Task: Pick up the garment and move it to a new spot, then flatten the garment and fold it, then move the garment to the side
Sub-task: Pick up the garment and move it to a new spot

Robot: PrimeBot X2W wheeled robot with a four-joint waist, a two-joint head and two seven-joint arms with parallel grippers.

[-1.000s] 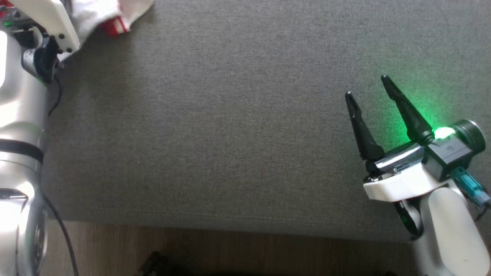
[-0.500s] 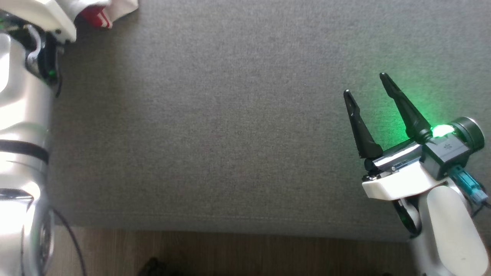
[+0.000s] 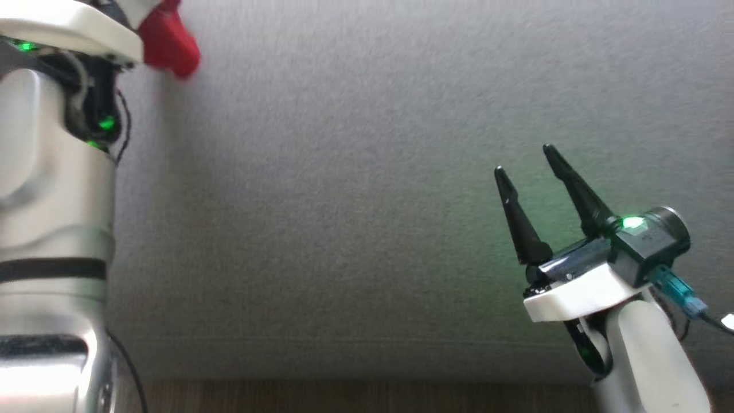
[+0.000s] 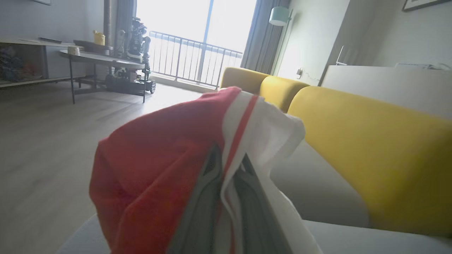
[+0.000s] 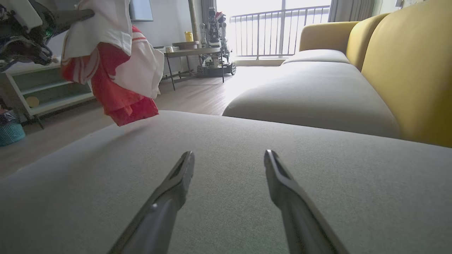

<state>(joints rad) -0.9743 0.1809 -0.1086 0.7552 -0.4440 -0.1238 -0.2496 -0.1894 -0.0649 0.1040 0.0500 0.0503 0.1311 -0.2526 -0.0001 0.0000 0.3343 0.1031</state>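
Your left pincer (image 4: pixel 229 157) is clamped on the garment (image 4: pixel 159 169), a red and white piece bunched around its fingers. The cloth therefore hangs off the grey sofa cushion (image 3: pixel 344 201) instead of dragging across it, which suits carrying it to a new spot. In the right wrist view the garment dangles by the cushion's left edge, and its lowest red fold seems just above the fabric. Your right pincer (image 3: pixel 523 160) hovers low over the cushion, fingers spread with nothing between them, well apart from the garment. It is probably kept free to help with flattening.
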